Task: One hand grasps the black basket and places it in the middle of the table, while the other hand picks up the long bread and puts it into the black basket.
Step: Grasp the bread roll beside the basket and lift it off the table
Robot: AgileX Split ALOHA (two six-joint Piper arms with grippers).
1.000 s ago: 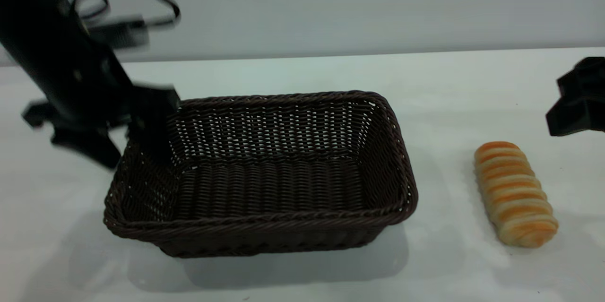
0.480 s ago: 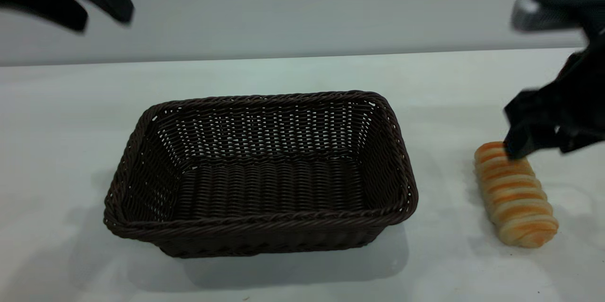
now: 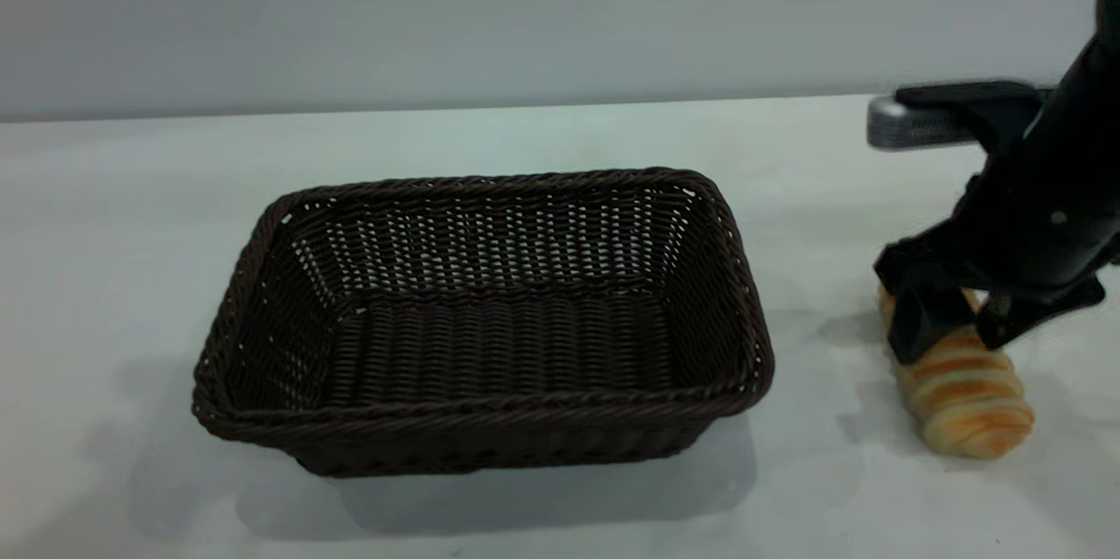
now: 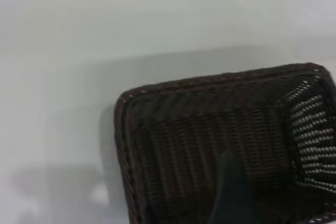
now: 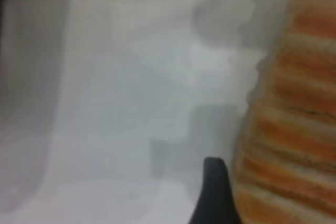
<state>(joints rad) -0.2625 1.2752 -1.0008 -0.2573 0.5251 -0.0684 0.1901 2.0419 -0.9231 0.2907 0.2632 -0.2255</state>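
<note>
The black basket (image 3: 483, 408) stands empty in the middle of the white table (image 3: 542, 135). The long bread (image 3: 969, 406), striped orange and cream, lies on the table to the basket's right. My right gripper (image 3: 958, 330) is down over the bread's far end, open, with one finger on each side of the loaf. In the right wrist view one dark finger (image 5: 212, 195) stands right beside the bread (image 5: 294, 129). My left gripper is out of the exterior view. Its wrist view looks down on the basket (image 4: 210, 129) from above, past a dark blurred part of the gripper (image 4: 230, 190).
A grey-silver part (image 3: 910, 123) juts out from the right arm above the bread. Bare tabletop lies between the basket and the bread, and to the basket's left and front. A plain grey wall runs behind the table.
The left arm let go of the basket's left rim and rose out of the exterior view. The right gripper came in from the right and dropped over the bread's far end.
</note>
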